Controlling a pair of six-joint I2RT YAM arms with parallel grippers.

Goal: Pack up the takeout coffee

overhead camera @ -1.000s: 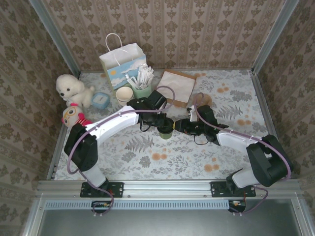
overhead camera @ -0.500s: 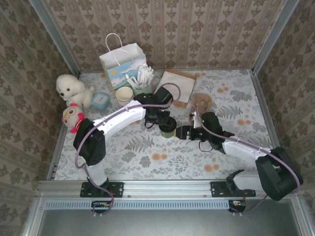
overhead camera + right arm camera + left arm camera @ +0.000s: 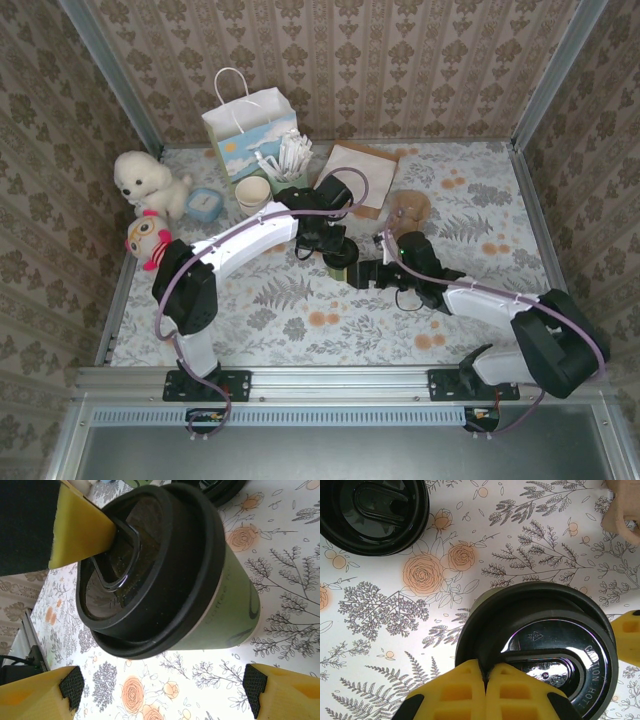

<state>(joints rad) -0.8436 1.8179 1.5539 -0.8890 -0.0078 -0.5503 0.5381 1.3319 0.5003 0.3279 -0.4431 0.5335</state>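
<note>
The takeout coffee (image 3: 170, 575) stands mid-desk (image 3: 300, 310) with its lid on, between the two arms. The left claw (image 3: 484, 672) is clenched, its tips bearing on one edge of the lid. The right claw (image 3: 160, 690) is released, with a finger on either side of the cup and apart from it. My worry is this: a push from above on one edge, with nothing gripping the sides, could tip the cup or pop the lid — and a lopsided squeeze could shove it into the loose lid (image 3: 372, 507) nearby. I count one lidded cup, one loose lid, one paper bag (image 3: 250, 120) at the back and two plush toys (image 3: 145, 178).
</note>
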